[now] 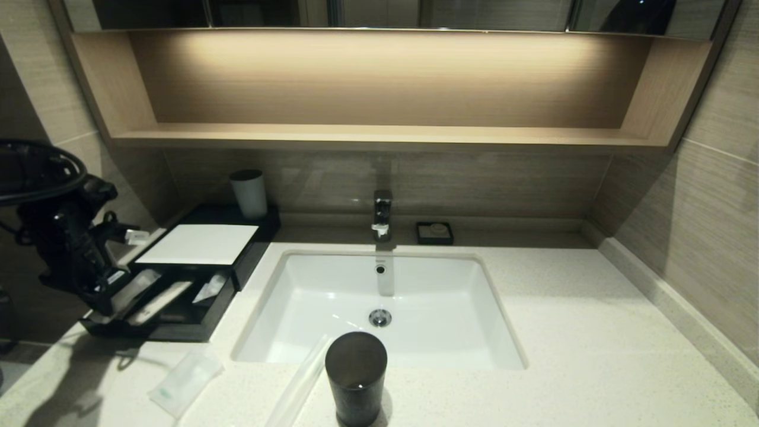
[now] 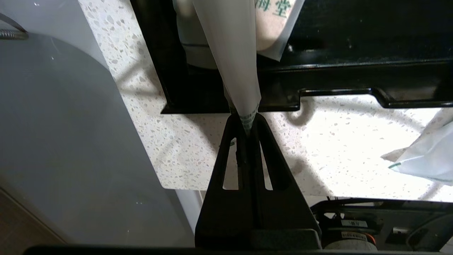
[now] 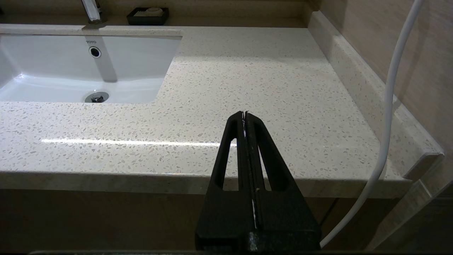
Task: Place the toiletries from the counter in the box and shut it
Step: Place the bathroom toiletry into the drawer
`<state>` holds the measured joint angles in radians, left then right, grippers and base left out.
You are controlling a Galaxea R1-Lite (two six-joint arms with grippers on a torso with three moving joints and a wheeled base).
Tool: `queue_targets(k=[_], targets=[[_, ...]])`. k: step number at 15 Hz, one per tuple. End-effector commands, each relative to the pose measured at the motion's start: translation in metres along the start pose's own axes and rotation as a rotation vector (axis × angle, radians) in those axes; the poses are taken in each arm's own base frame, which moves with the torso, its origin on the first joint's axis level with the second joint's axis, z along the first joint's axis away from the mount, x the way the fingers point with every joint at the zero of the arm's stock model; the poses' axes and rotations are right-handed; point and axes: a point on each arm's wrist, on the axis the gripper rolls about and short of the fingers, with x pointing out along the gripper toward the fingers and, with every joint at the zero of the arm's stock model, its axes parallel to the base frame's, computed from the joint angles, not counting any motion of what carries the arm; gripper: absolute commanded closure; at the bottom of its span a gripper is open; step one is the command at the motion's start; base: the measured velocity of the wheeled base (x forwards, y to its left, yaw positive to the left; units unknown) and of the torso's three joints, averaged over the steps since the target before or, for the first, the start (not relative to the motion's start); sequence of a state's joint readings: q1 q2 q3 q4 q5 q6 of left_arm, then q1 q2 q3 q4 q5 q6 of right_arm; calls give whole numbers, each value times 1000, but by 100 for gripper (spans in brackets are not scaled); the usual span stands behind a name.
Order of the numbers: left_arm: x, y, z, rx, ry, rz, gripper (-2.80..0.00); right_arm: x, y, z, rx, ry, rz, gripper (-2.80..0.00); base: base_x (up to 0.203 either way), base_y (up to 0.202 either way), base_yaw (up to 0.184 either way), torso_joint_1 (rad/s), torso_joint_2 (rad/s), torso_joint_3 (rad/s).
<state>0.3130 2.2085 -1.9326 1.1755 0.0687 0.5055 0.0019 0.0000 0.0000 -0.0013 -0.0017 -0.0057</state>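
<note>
The black box (image 1: 261, 237) stands at the counter's (image 1: 593, 332) back left with its drawer (image 1: 178, 329) pulled out. My left gripper (image 1: 111, 305) hangs at the drawer's front left corner. In the left wrist view it (image 2: 247, 124) is shut on the end of a long clear-wrapped packet (image 2: 233, 53) that reaches over the drawer front into the drawer, where it (image 1: 159, 302) lies among other packets. A white sachet with green print (image 1: 184, 382) lies on the counter in front of the box. Another long packet (image 1: 302, 379) lies by the basin's front edge. My right gripper (image 3: 245, 113) is shut and empty.
A black cup (image 1: 356, 376) stands at the basin's (image 1: 450, 284) front rim beside the long packet. A grey cup (image 1: 249, 193) stands on top of the box. The faucet (image 1: 382, 213) and a small black soap dish (image 1: 434, 232) are at the back. The right gripper hovers at the counter's front right edge.
</note>
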Motion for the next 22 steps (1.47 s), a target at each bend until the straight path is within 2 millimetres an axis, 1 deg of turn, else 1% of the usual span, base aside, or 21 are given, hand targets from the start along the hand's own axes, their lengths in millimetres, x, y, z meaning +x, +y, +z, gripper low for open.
queue_targets(k=[1,8,11,17,18,22], targets=[[4,1,3,2,-5,3,0,0,0,0,0,1,0,0,0,0,0,0,0,0],[11,4,11,-3,-47,24,0,0,0,0,0,1,1,0,0,0,0,0,0,0],[9,3,13,1,-81,9,0,0,0,0,0,1,1,0,0,0,0,0,0,0],[10,3,15,-1,-90,12,0,0,0,0,0,1,2,0,0,0,0,0,0,0],[11,3,15,-1,-89,11,-280,0,0,0,0,1,1,0,0,0,0,0,0,0],[8,2,14,1,-91,12,-280,0,0,0,0,1,0,0,0,0,0,0,0,0]])
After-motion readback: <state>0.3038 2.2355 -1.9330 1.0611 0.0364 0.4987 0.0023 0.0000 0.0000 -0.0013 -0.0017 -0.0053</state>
